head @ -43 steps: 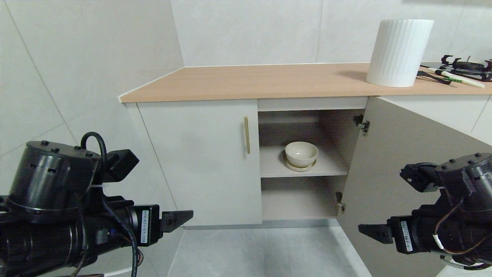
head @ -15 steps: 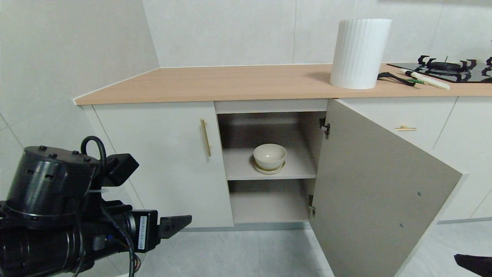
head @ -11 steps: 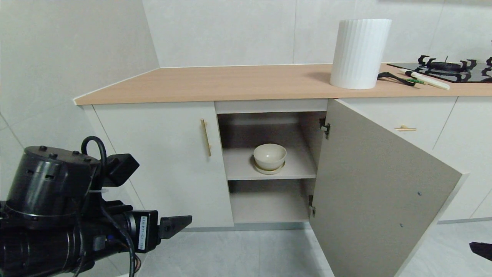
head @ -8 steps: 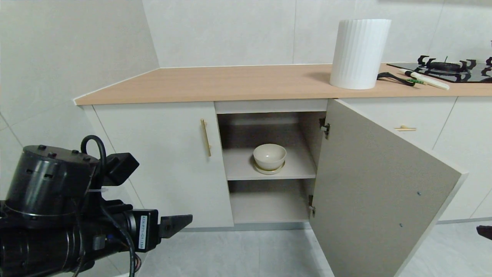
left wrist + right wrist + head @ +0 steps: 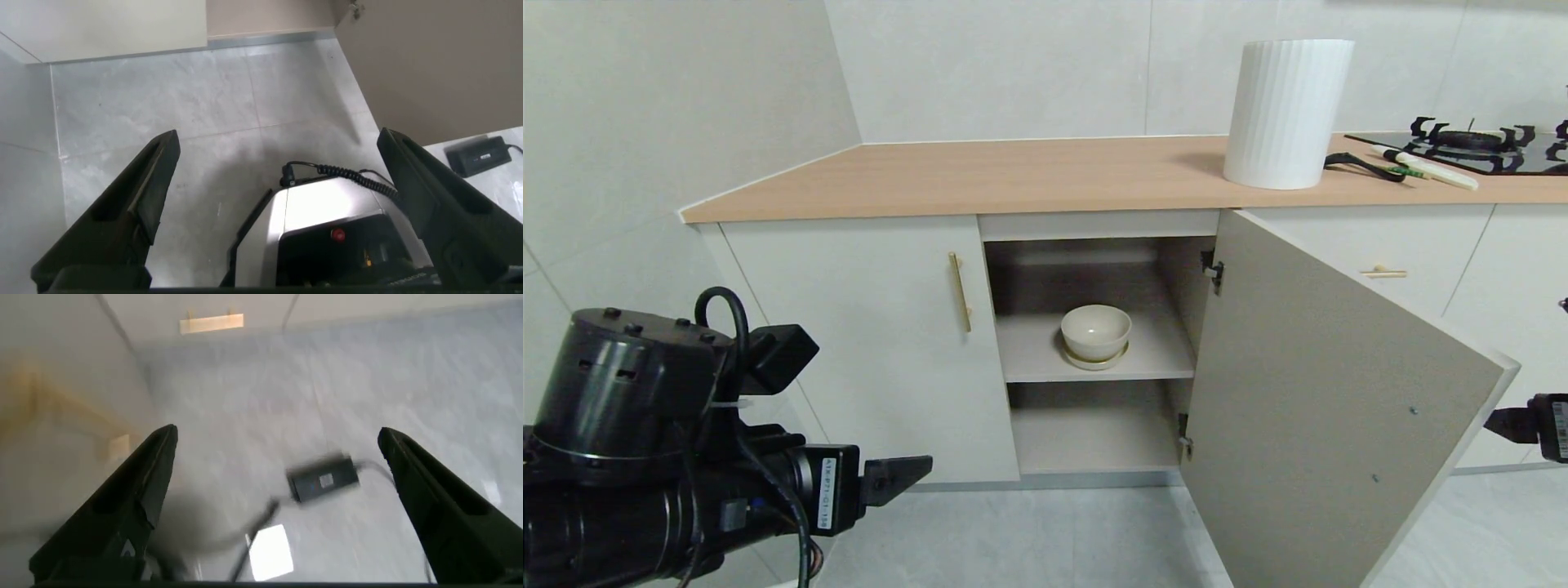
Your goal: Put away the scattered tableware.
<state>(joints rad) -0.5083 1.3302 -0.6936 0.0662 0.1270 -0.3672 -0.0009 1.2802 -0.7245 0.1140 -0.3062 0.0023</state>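
A cream bowl sits on a small plate on the middle shelf of the open cabinet. The cabinet's right door stands swung wide open. My left gripper hangs low at the left, in front of the closed left door, and is open over the floor with nothing in it. My right gripper is at the far right, just beyond the open door's outer edge. It is open and empty too.
On the wooden counter stand a tall white ribbed container, some utensils and a gas hob. The left door has a gold handle. A black box with a cable lies on the floor.
The head camera shifted right early on. Over the last second my right gripper rose from the bottom right corner to beside the open door's edge. The left arm stayed still.
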